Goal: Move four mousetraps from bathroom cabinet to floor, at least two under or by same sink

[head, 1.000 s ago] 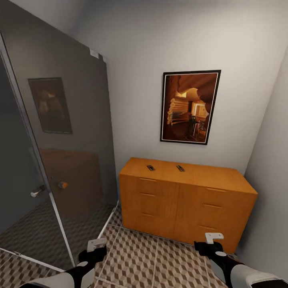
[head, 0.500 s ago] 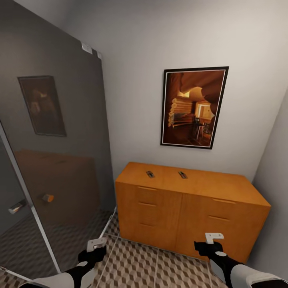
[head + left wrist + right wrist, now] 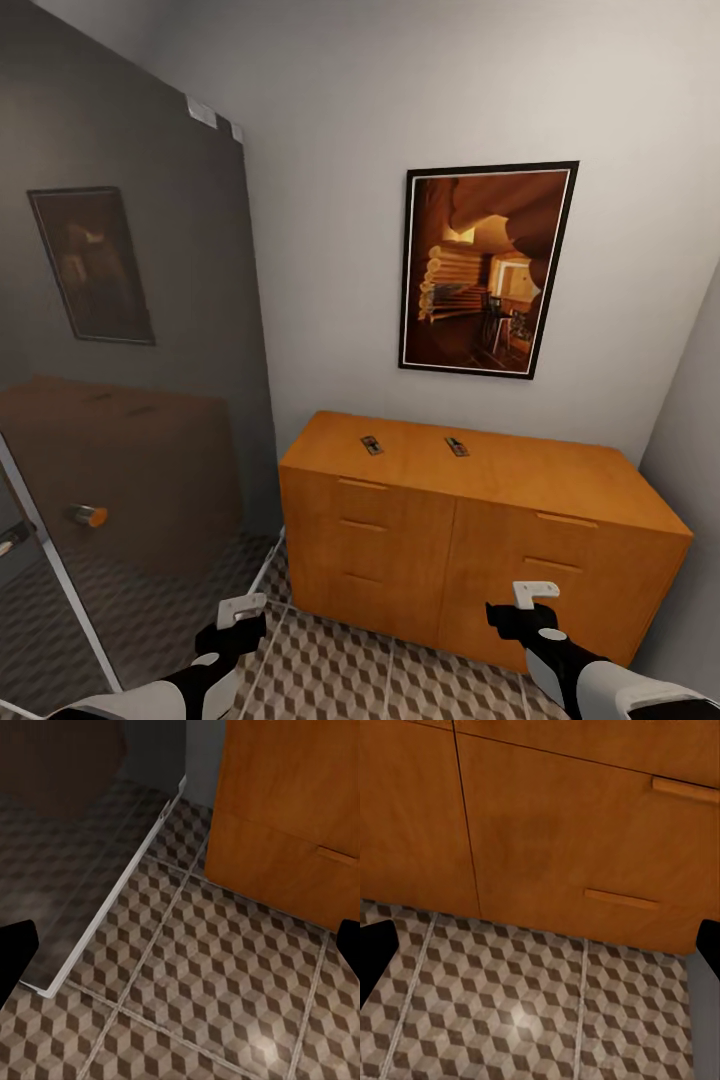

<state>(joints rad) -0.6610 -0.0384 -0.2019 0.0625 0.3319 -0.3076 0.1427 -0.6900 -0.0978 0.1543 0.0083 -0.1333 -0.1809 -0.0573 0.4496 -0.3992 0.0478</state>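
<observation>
You had the cabinet [image 3: 470,540] square ahead of you, pushed against the back wall under the framed picture [image 3: 487,270], with the glass panel [image 3: 130,400] running along your left. Two mousetraps sat on its flat top towards the back edge: one mousetrap [image 3: 372,445] to the left and a second mousetrap [image 3: 456,446] just to its right, well apart from each other, both lying flat. I could make out only those two.

Your left tool [image 3: 238,622] hung low over the bathroom floor [image 3: 340,670], and in the left wrist view its dark fingertips [image 3: 15,949] stood wide apart at the frame's edges with nothing but tiles between them, so it was spread open and empty. Your right tool [image 3: 528,606] was low too, in front of the cabinet's lower drawers [image 3: 585,840]; its fingertips [image 3: 375,952] were likewise far apart, holding nothing.

By my reading you were on the approach, with the pick not yet begun. To do it well, you needed to close in on the cabinet front and raise an arm above the top before reaching, since both tools sat well below it. Those traps were thin and flat on a smooth top, so a straight-down approach with the fingers across the board's narrow width looked the safest bet; a slanted one risked sliding the trap towards the wall.
</observation>
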